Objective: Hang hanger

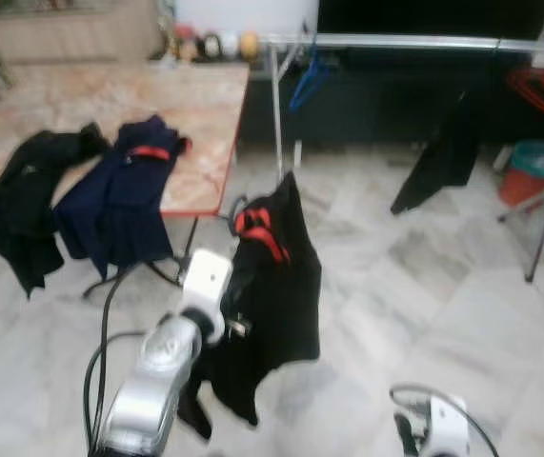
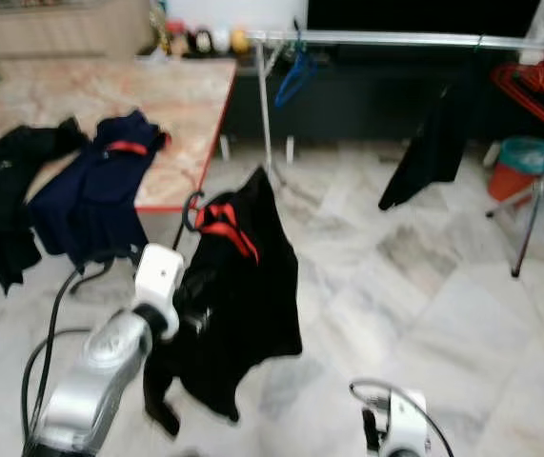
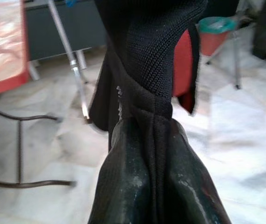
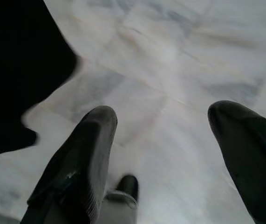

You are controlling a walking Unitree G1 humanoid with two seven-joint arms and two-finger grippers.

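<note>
Marble floor [image 1: 424, 286] w/ clothes rail [image 1: 424, 42] at back. Left pincer [image 3: 156, 140] clamped on black garment [image 1: 276, 286] hanging long-axis vertical on black hanger [image 1: 257, 228], hook up, mid-air beside tabletop [image 1: 195, 114]. Right pincer [image 4: 163, 135] spread wide over floor, holding nothing.

Left arm [image 1: 152, 376] is raised forward, wrist extended; left gripper [image 3: 155, 140] is clamped tight on black fabric, fingers [image 3: 128, 186] pressed together around it. Right arm [image 1: 438, 428] is held low; right gripper [image 4: 170, 154] is pointed floorward, fingers [image 4: 84, 158] spread wide, nothing held.
</note>
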